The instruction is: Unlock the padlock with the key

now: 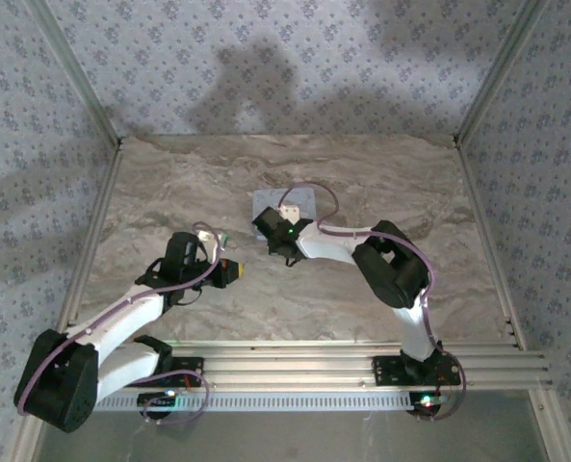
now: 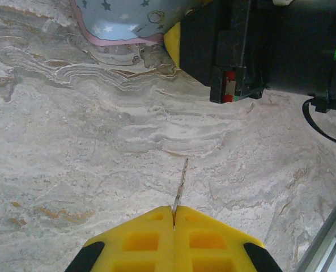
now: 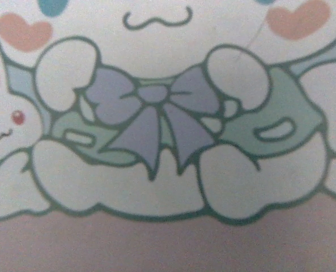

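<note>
My left gripper (image 2: 173, 208) is shut on the key (image 2: 181, 180). The key's thin metal blade sticks out from between the yellow fingertips, just above the marble table. In the top view the left gripper (image 1: 231, 271) is left of centre, apart from the tin. My right gripper (image 1: 268, 225) is down at the near edge of the pale blue tin box (image 1: 285, 205). Its black body (image 2: 258, 45) and one yellow finger (image 2: 172, 41) rest against the tin (image 2: 122, 20). The right wrist view is pressed close to the tin's cartoon lid (image 3: 168, 113). The padlock is hidden.
The marble table (image 1: 381, 183) is walled by patterned panels at the back and both sides. An aluminium rail (image 1: 314, 361) runs along the near edge with both arm bases on it. The right arm's cable (image 2: 320, 122) trails over the table.
</note>
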Robot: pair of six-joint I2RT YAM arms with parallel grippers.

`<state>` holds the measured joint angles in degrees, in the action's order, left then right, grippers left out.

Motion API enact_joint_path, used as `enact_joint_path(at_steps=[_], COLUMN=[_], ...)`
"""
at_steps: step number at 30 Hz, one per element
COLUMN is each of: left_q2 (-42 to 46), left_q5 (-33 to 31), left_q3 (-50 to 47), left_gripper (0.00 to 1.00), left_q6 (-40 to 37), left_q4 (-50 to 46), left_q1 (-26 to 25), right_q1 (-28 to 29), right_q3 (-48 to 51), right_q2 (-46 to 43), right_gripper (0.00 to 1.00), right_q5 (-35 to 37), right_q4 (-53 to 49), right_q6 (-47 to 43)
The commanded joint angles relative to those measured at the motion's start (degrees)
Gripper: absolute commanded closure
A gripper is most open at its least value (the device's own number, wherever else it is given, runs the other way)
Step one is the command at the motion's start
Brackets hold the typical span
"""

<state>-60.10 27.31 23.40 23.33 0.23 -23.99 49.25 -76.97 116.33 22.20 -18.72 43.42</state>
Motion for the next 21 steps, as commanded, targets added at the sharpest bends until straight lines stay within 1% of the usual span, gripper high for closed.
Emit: enact_joint_path(at_steps=[1, 12, 16, 21], left_q2=[0.86, -0.76, -2.54, -5.55], left_q5=[2.07, 4.95, 8.74, 10.04], left_q3=[-0.45, 0.16, -0.03, -0.28], left_gripper=[1.00, 1.00, 1.00, 1.00], left_q6=[-2.14, -3.02, -2.94, -3.37], left_q4=[1.12, 4.61, 8.76, 14.42], left_q1=[0.43, 0.43, 0.18, -1.13], right_q1=[-0.97, -2.83, -4.16, -6.13], right_q3=[-1.58, -1.25, -1.17, -0.99], right_q2=[-2.60, -8.34, -9.28, -9.79], right_gripper=[1.00, 1.00, 1.00, 1.00], right_q5=[-2.22, -16.35, -23.52, -32.61], right_q4=[-2.62, -8.61, -9.25, -8.34], right_q6=[-1.00, -1.84, -0.46, 0.30])
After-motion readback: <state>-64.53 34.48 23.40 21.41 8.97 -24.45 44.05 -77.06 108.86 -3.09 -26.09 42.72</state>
